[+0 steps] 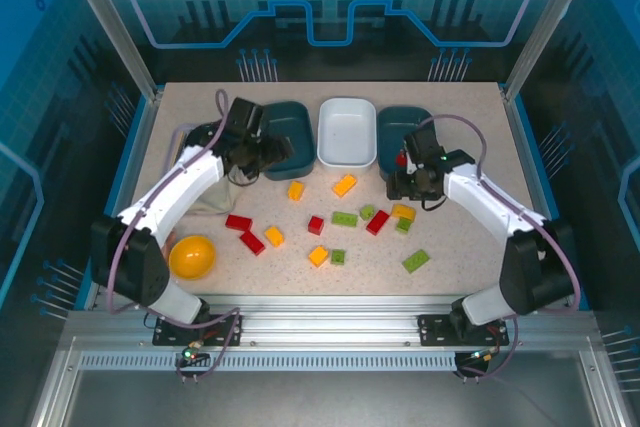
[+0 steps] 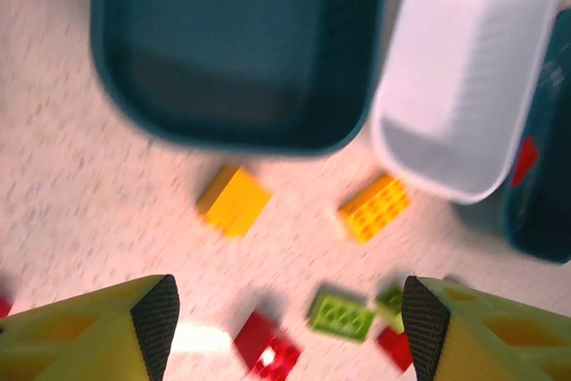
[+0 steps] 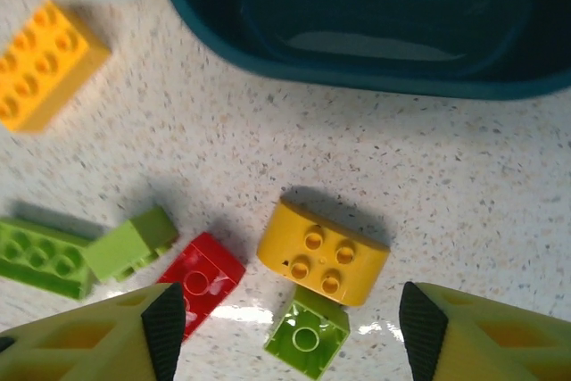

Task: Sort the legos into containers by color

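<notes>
Three containers stand in a row at the far side of the table (image 1: pixel 470 247): the left teal tray (image 1: pixel 292 125), the white tray (image 1: pixel 347 133) and the right teal tray (image 1: pixel 396 125). The left gripper (image 1: pixel 262 155) hangs over the near edge of the left teal tray. The right gripper (image 1: pixel 410 185) hangs just near of the right teal tray. Red, orange-yellow and green legos (image 1: pixel 345 218) lie scattered between the arms. A yellow bowl (image 1: pixel 192 256) sits near left.

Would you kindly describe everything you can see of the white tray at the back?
The white tray is a shallow rounded rectangle of smooth, glossy-looking plastic. It sits upright and empty at the far middle of the table, close between the left teal tray and the right teal tray; whether they touch is unclear.
</notes>
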